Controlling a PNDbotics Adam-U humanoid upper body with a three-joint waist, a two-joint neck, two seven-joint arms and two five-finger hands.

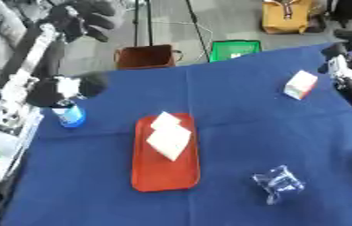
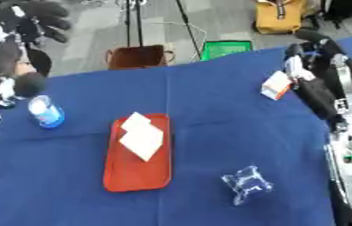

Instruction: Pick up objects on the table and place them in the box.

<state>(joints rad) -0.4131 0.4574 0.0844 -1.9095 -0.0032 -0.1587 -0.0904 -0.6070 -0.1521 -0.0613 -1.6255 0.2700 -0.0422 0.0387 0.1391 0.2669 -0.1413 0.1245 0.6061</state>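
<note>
While I scan from my left, the left hand point(image 1: 63, 88) sits at the worktop's point(image 1: 240, 106) left edge, directly above the small blue-and-white bottle point(image 1: 70, 115); it is well clear of the bottle's top, and the fingers are neither closed on it nor resting there. The bottle stands upright, long axis vertical, just left of the red tray point(image 1: 163, 172). That tray lies lengthwise toward me at mid-worktop and holds two white flat pieces point(image 1: 168, 137), overlapping, in its far half; near half bare. Further right and nearer me lies a clear crumpled plastic item point(image 1: 280, 183), well apart from both hands. Far right, a small white box with red and green edges point(image 1: 301, 84) stands near the back edge, with the right hand point(image 2: 298, 66) just beside it on its right; its finger state I cannot make out. Judgement: left arm is nearer the bottle, right arm nearer the white box. Beyond the worktop's far edge, on the floor, stands a brown open box point(image 1: 144, 56), contents not visible.
</note>
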